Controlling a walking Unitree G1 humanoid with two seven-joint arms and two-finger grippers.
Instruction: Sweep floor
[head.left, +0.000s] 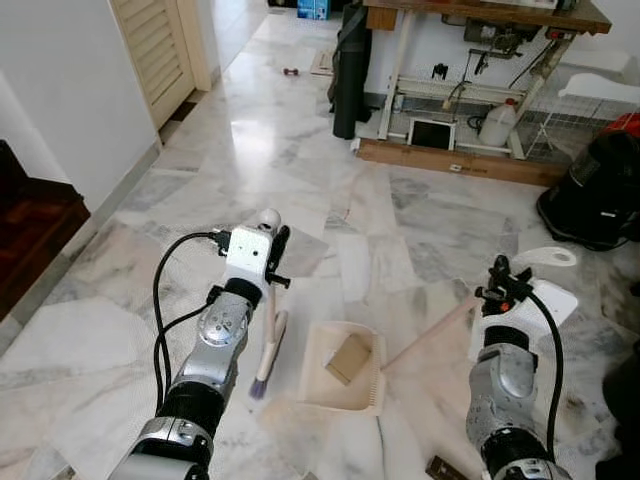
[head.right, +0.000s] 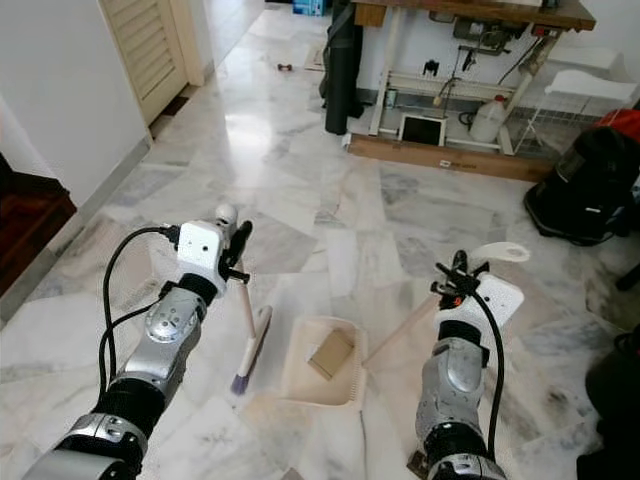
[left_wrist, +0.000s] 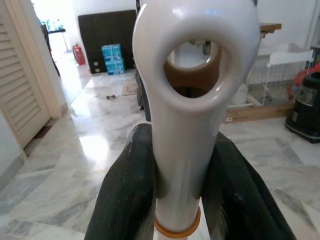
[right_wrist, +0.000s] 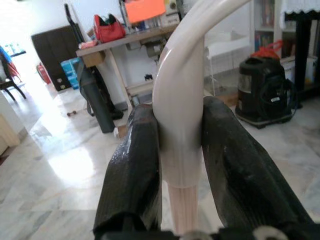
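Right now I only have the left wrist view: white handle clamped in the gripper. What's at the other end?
Observer: A broom; its purplish bristles rest on the marble floor, just left of a dustpan.
Operator: Anything in the dustpan?
Observer: One flat brown piece, like cardboard, lies inside it.
Operator: Who's holding the dustpan?
Observer: The right gripper is shut on the dustpan handle, which slants up from the pan.
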